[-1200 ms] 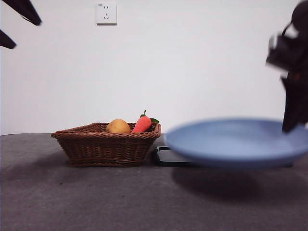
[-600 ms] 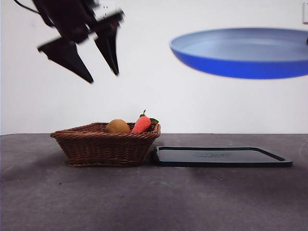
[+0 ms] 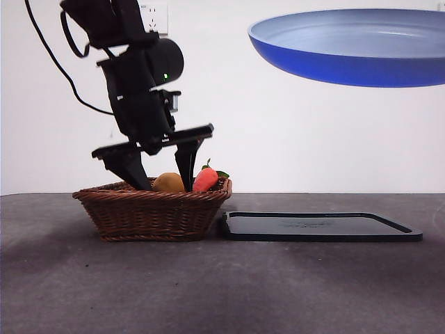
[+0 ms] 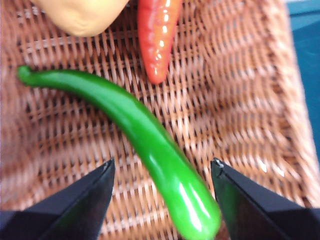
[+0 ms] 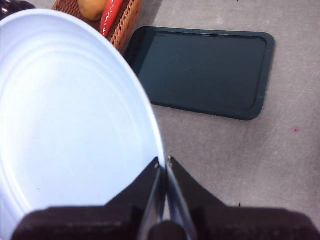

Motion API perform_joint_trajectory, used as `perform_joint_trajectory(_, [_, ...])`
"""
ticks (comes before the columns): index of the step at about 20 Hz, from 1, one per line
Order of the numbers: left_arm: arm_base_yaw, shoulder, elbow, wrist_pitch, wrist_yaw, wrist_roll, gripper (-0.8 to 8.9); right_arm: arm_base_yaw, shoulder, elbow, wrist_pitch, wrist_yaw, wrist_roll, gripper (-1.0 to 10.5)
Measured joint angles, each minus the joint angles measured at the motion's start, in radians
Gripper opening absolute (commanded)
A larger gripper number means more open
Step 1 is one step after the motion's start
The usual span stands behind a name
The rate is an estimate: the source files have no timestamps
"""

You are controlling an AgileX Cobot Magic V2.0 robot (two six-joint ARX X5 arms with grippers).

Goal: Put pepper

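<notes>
I have the gray tabletop [image 3: 292, 292] under everything. High over it hangs the blue plate [image 3: 354, 52], its rim pinched between the closed jaws of my right tool [image 5: 164, 165]. Below the plate, the dark tray [image 3: 316, 226] lies flat just beside the wicker basket [image 3: 149, 212].

My left tool [image 3: 158, 163] is down inside the basket with its jaws spread wide and nothing held. The pepper [image 4: 145, 145] lies on the basket floor between those jaws, one end near the jaw tips, touching neither that I can see. Beside it are the red carrot-shaped item [image 4: 157, 35] and the yellow-brown potato-like item [image 4: 82, 15], both close to its stem end.

The front camera hides the pepper behind the basket wall; only my left wrist camera shows it. The right wrist camera shows most of the tray's outline.
</notes>
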Motion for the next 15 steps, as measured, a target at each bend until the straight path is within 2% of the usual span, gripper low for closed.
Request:
perform_joint_trajectory(6, [-0.006,0.042,0.0,0.016,-0.029,-0.007,3.35,0.0,0.0,0.0,0.0,0.0,0.0,0.1])
perform_joint_trajectory(11, [-0.011,0.042,0.001,0.021,-0.031,-0.007,1.61,0.0,0.0,0.0,0.0,-0.002,-0.001,0.1])
perform_joint_trajectory(15, [-0.013,0.042,0.002,0.017,-0.028,-0.011,1.34,0.0,0.0,0.0,0.0,-0.002,-0.001,0.1])
